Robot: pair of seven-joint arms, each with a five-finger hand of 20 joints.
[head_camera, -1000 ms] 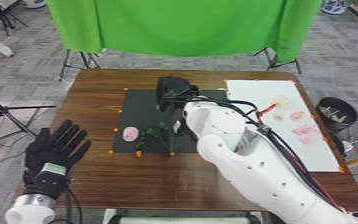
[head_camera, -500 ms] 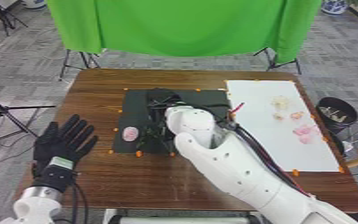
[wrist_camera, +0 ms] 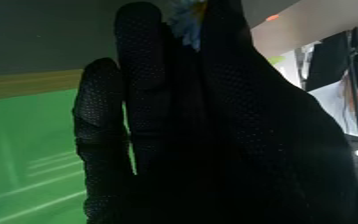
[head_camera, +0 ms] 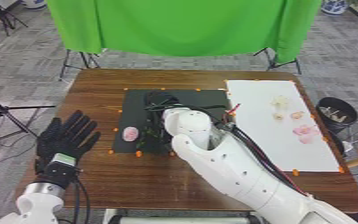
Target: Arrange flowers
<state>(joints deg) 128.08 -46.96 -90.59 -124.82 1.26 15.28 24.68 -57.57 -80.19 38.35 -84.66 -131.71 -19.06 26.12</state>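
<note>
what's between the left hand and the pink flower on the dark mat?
Head view: from left hand to pink flower, table, an orange mark, then a strip of dark mat.

head view moderately bright, lit softly and evenly; light source cannot be placed. strongest brightness returned by white sheet (head_camera: 309,155) at right; light mostly swallowed by dark mat (head_camera: 133,107). faint sheen spread over near part of table (head_camera: 158,190). in right wrist view, right hand (head_camera: 161,97) sunk in deep shadow, green cloth (wrist_camera: 33,160) crossed by pale streaks, small glints caught in background.
</note>
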